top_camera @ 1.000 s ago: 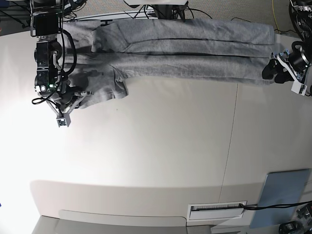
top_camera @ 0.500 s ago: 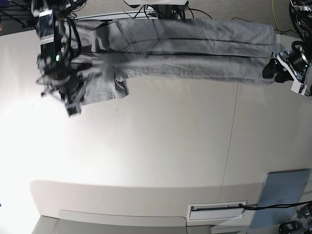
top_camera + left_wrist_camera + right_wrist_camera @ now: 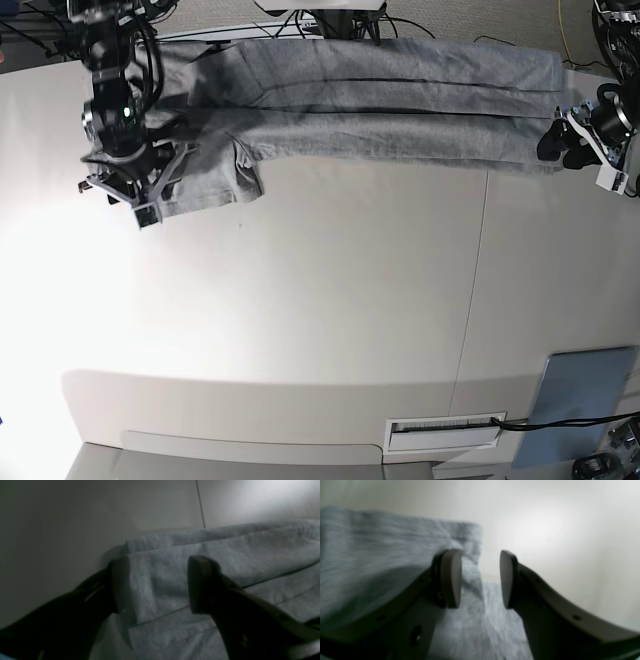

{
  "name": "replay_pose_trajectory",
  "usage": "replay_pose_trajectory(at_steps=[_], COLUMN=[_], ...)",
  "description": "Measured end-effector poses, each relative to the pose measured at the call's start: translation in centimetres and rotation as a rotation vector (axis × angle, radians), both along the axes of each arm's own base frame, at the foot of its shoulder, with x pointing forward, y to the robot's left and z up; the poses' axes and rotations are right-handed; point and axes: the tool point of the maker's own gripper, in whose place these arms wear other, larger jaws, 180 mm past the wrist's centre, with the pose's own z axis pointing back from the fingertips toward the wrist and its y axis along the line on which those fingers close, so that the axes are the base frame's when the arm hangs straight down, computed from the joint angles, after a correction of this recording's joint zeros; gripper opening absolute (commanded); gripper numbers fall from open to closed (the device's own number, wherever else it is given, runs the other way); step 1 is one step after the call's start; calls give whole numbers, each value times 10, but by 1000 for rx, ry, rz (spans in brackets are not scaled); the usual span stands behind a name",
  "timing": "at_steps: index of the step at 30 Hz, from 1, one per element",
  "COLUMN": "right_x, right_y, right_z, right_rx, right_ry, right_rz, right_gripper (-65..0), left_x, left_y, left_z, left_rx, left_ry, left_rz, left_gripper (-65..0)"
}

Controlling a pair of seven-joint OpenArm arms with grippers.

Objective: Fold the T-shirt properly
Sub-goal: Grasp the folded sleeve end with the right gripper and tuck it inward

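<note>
The heather-grey T-shirt (image 3: 400,100) lies folded into a long band along the table's far edge, with a flap sticking out at its left end (image 3: 215,185). Over that flap my right gripper (image 3: 148,205) stands open. In the right wrist view the right gripper (image 3: 480,578) has its jaws apart just past a corner of the T-shirt (image 3: 370,542), with cloth lying below the gap. At the band's right end is my left gripper (image 3: 553,145). The left gripper (image 3: 160,585) is open and straddles the folded edge of the T-shirt (image 3: 225,547).
A flat blue-grey panel (image 3: 580,400) lies at the near right corner, beside a white slotted strip (image 3: 445,432). A seam (image 3: 470,300) runs across the white table (image 3: 300,320). Cables (image 3: 330,20) sit behind the shirt.
My right gripper has gone from shut to open and let go of the shirt's left flap, and its arm has risen. The left arm has not moved.
</note>
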Motion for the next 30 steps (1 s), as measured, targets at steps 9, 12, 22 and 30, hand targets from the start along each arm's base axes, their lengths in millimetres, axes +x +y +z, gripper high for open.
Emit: replay_pose_trajectory(at_steps=[9, 12, 22, 30], right_x=[30, 38, 36, 10], right_y=[-10, -6, 9, 29], right_z=[-31, -41, -48, -16], right_rx=[158, 236, 330, 198], right_ry=[99, 112, 170, 147], right_rz=[-118, -159, -112, 5], right_gripper=[-399, -401, -650, -650], left_x=[0, 0, -1, -1], left_y=[0, 2, 4, 4], left_z=[0, -1, -2, -3], left_rx=[1, 2, 16, 18], left_ry=[1, 6, 13, 16], left_rz=[1, 17, 15, 15], left_gripper=[-276, -276, -276, -276])
